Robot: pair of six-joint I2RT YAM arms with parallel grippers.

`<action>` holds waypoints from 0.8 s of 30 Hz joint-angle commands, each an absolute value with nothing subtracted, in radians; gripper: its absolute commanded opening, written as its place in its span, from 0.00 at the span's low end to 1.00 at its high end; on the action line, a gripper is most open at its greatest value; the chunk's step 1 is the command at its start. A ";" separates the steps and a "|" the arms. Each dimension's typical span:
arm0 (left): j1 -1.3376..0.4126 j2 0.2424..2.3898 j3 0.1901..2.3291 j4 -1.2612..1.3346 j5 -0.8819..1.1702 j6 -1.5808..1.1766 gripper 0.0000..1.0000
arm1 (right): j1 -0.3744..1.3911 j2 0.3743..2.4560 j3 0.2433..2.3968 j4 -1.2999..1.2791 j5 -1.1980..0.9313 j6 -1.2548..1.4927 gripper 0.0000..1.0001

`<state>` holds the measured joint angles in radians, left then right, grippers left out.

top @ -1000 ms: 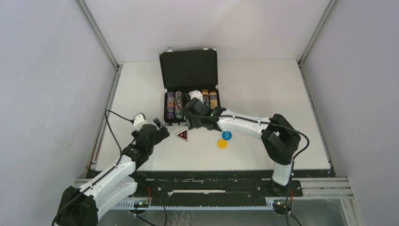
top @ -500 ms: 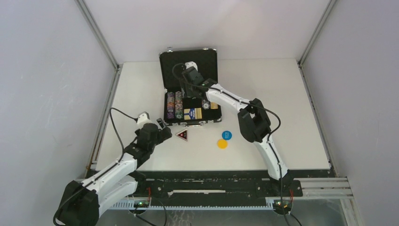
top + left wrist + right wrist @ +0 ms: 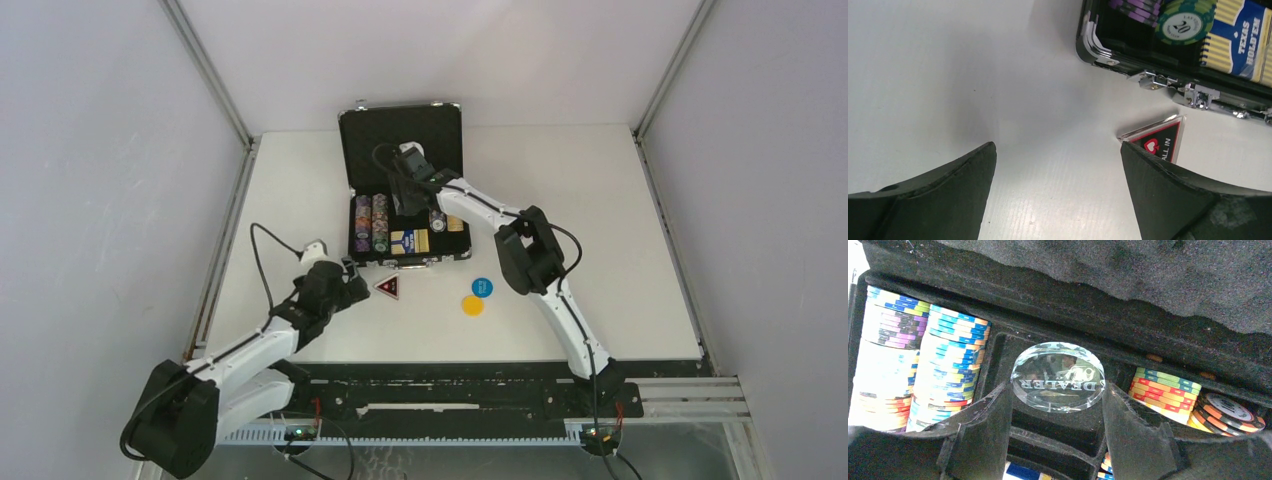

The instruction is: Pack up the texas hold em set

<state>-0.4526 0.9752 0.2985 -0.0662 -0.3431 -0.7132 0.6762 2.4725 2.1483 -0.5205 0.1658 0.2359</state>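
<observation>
1. The white tabletop [image 3: 600,200] carries the open briefcase [image 3: 372,150] at its far middle, lid upright.
2. Poker chips [image 3: 371,222] fill the tray's side rows. The card box [image 3: 410,241] lies between them, near the front.
3. My right claw [image 3: 1056,395] grips the clear DEALER disc [image 3: 1058,375] over the tray.
4. My left claw [image 3: 1058,146] gapes wide over the tabletop, the triangular token [image 3: 1160,142] beside its right finger.
5. The blue disc [image 3: 482,287] and yellow disc [image 3: 472,305] lie close together, right of the token.

lab robot cell, not a home or shop. white table [image 3: 600,200] boxed in by plain grey panels [image 3: 100,200] on aluminium profile posts [image 3: 206,70]. left arm [image 3: 240,355] and right arm [image 3: 565,315] bolted to a slotted rail [image 3: 680,395] at the near edge, cables exposed.
</observation>
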 commanded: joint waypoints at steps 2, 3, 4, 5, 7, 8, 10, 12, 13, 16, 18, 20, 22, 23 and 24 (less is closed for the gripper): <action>-0.535 1.014 0.432 -0.067 -0.368 -0.678 0.99 | 0.666 2.413 2.108 -0.473 0.156 0.224 0.58; -0.546 1.023 0.443 -0.070 -0.370 -0.678 0.99 | 0.666 2.395 2.082 -0.457 0.151 0.224 0.57; -0.554 1.033 0.453 -0.071 -0.367 -0.678 0.99 | 0.666 2.380 2.062 -0.442 0.147 0.226 0.53; -0.560 1.042 0.462 -0.071 -0.364 -0.678 0.99 | 0.666 2.366 2.045 -0.432 0.147 0.229 0.52; -0.566 1.061 0.484 -0.075 -0.357 -0.678 0.98 | 0.667 2.345 2.027 -0.427 0.152 0.233 0.57; -0.570 1.070 0.494 -0.079 -0.357 -0.678 0.98 | 0.667 2.335 2.019 -0.425 0.156 0.235 0.64; -0.573 1.096 0.519 -0.095 -0.357 -0.679 0.98 | 0.667 2.313 1.995 -0.415 0.161 0.230 0.76; -0.576 1.133 0.545 -0.112 -0.357 -0.681 0.98 | 0.667 2.277 1.965 -0.402 0.171 0.227 0.81; -0.579 1.151 0.557 -0.120 -0.356 -0.683 0.98 | 0.667 2.251 1.939 -0.388 0.177 0.228 0.81; -0.601 1.208 0.586 -0.139 -0.354 -0.691 0.97 | 0.667 2.161 1.832 -0.324 0.195 0.225 0.81; -0.626 1.236 0.600 -0.144 -0.366 -0.697 0.98 | 0.663 2.107 1.785 -0.308 0.209 0.223 0.81; -0.655 1.270 0.615 -0.151 -0.390 -0.700 0.98 | 0.657 2.069 1.748 -0.303 0.211 0.224 0.81; -0.675 1.307 0.633 -0.158 -0.407 -0.699 0.98 | 0.651 2.033 1.704 -0.291 0.212 0.226 0.81; -0.679 1.325 0.642 -0.161 -0.409 -0.699 0.98 | 0.648 2.015 1.679 -0.282 0.211 0.227 0.81; -0.681 1.345 0.649 -0.164 -0.409 -0.699 0.98 | 0.645 1.997 1.658 -0.274 0.208 0.229 0.81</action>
<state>-0.6598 1.2945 0.5808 -0.1490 -0.3691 -0.6994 0.6605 2.1014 1.7149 -0.3443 0.1852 0.2363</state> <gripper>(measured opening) 0.976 0.808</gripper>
